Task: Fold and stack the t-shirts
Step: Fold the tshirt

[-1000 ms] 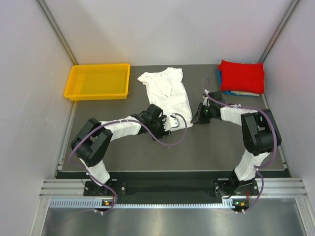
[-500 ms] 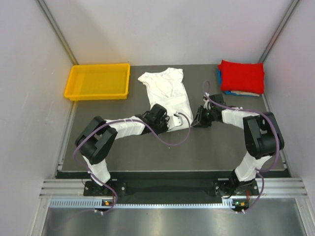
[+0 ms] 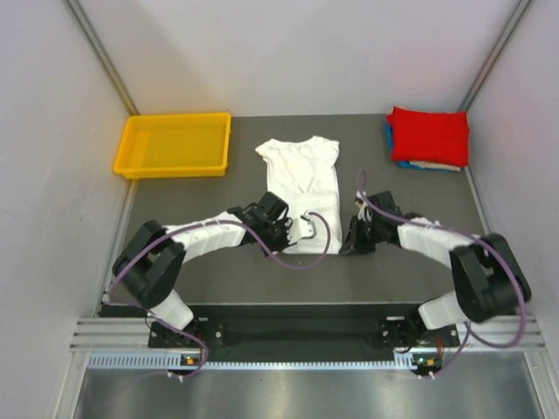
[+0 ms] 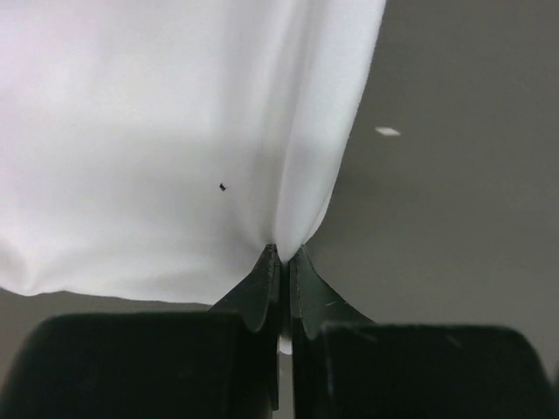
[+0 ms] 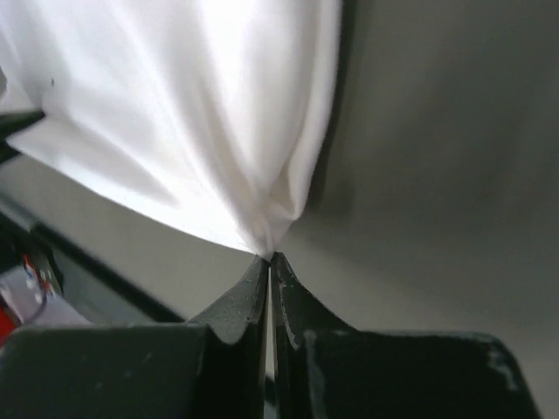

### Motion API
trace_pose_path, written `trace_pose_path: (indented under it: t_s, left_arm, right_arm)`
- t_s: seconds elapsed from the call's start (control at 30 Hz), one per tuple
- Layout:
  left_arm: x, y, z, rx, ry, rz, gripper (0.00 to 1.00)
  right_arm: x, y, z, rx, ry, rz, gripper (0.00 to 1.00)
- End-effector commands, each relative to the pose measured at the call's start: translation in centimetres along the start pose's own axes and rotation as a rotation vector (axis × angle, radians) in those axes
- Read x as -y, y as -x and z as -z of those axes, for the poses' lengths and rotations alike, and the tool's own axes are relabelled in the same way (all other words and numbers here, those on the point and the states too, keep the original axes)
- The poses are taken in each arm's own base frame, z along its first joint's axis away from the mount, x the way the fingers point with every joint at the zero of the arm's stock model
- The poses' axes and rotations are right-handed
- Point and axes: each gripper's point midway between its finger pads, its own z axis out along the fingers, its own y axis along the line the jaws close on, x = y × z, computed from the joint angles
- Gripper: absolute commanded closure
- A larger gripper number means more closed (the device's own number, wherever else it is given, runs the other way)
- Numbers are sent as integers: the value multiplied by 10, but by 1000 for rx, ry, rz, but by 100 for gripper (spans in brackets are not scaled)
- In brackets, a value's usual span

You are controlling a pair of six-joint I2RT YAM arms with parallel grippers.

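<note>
pale bare walls [image 3: 306, 52] on three sides, closing in a dark grey matte table [image 3: 218, 271]. along the bottom of the frame, a metal rail [image 3: 306, 332] carrying the arm bases.

at upper left, a yellow tray [image 3: 172, 144], nothing visible inside. at upper right, a stack of folded t-shirts [image 3: 428, 138], red on top with blue and cream edges peeking out below. in the centre, lying long and narrow with v-neck toward the top of the frame, the white t-shirt [image 3: 303, 179].

left gripper [image 4: 279, 257] pinched closed on the lower left corner of the hem, with white cloth gathered into a crease just above the tips. right gripper [image 5: 269, 259] clamped the same way on the lower right corner, with fabric bunching above the closed tips. both low against the table, one per corner, at the bottom edge of the shirt.

probably held like this to keep the hem taut and square, while dragging the whole shirt flat toward the front edge of the table. matched corners likely chosen to avoid skew. stack probably parked at upper right as the destination, clear of the working area. no evident role for the tray here.

table plain and faintly speckled, with one pale fleck at upper right of the left wrist view.
</note>
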Motion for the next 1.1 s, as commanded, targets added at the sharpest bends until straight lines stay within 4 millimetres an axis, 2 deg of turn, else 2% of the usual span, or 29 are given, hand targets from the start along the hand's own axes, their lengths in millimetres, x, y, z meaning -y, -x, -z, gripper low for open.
trace_pose_path:
  t_s: [0.0, 0.03, 0.07, 0.13, 0.17, 0.2, 0.27, 0.3, 0.37, 0.4, 0.43, 0.47, 0.5, 0.53, 0.57, 0.6, 0.63, 0.67, 0.7, 0.73, 0.77, 0.8, 0.83, 0.87, 0.9, 0.93, 0.97, 1.0, 1.07]
  left_arm:
    - [46, -22, 44, -52, -137, 30, 100]
    - [57, -31, 53, -84, -168, 33, 100]
    - [63, -28, 64, -62, -181, 26, 100]
    - [79, -35, 78, -82, -233, 32, 100]
    - [83, -32, 86, -62, -244, 30, 100]
    - [86, -32, 89, -64, -257, 34, 100]
    - [76, -27, 95, -55, -235, 55, 100]
    - [61, -16, 98, -27, -198, 61, 100]
    - [26, -11, 95, -8, -141, 121, 100]
    - [11, -8, 95, -3, -127, 142, 100]
    - [-14, 7, 95, 16, -107, 159, 100]
    - [-37, 7, 98, 27, -78, 195, 100]
    - [-51, 11, 99, 38, -71, 205, 100]
    - [-76, 25, 96, 64, -51, 198, 100]
    - [-93, 27, 94, 68, -28, 207, 100]
    - [-117, 44, 101, 99, 19, 188, 100]
    - [-125, 46, 97, 90, 17, 185, 100]
    - [-128, 39, 78, 49, -21, 202, 100]
    - [-139, 49, 80, 61, -14, 187, 100]
    - [-137, 40, 66, 24, -51, 202, 100]
    - [-138, 39, 63, 17, -59, 199, 100]
    - [-139, 38, 61, 13, -63, 192, 100]
    - [-140, 37, 58, 15, -61, 172, 100]
    - [-141, 36, 56, 18, -58, 164, 100]
    - [-143, 36, 55, 24, -50, 152, 100]
    - [-145, 37, 54, 28, -42, 145, 100]
    - [-147, 38, 54, 33, -37, 139, 100]
    - [-147, 39, 54, 34, -37, 134, 100]
    - [-147, 41, 56, 46, -33, 120, 100]
  right_arm:
    - [3, -48, 22, -54, -70, -9, 100]
    - [-6, -49, 33, -20, -51, 8, 100]
    - [-7, -65, 38, -51, -69, -3, 100]
    - [-16, -72, 54, -22, -52, 5, 100]
    - [-19, -82, 60, -40, -56, -10, 100]
    - [-25, -82, 65, -30, -37, -10, 100]
    - [-37, -73, 77, 19, 1, -10, 100]
    - [-48, -59, 85, 59, 17, 12, 100]
    - [-50, -38, 86, 79, -12, 53, 100]
    - [-62, -14, 93, 120, -1, 76, 100]
    - [-56, 4, 85, 118, -32, 61, 100]
    - [-55, 22, 84, 142, -42, 87, 100]
    - [-68, 53, 91, 200, -17, 104, 100]
    - [-56, 74, 79, 198, -39, 71, 100]
    - [-59, 95, 75, 227, -24, 88, 100]
    - [-70, 124, 81, 272, -6, 106, 100]
    - [-59, 132, 58, 216, -34, 85, 100]
    - [-57, 135, 55, 185, -43, 84, 100]
    - [-69, 141, 53, 178, -1, 123, 100]
    - [-81, 143, 53, 204, 36, 171, 100]
    - [-86, 142, 55, 227, 54, 225, 100]
    - [-82, 128, 50, 217, 64, 244, 84]
    - [-93, 133, 63, 285, 115, 292, 71]
    - [-94, 130, 66, 298, 142, 316, 63]
    - [-86, 121, 63, 297, 141, 319, 53]
    - [-89, 129, 74, 356, 159, 347, 48]
    - [-93, 127, 77, 364, 199, 391, 43]
    - [-92, 122, 76, 365, 228, 416, 33]
    - [-99, 132, 78, 430, 284, 500, 27]
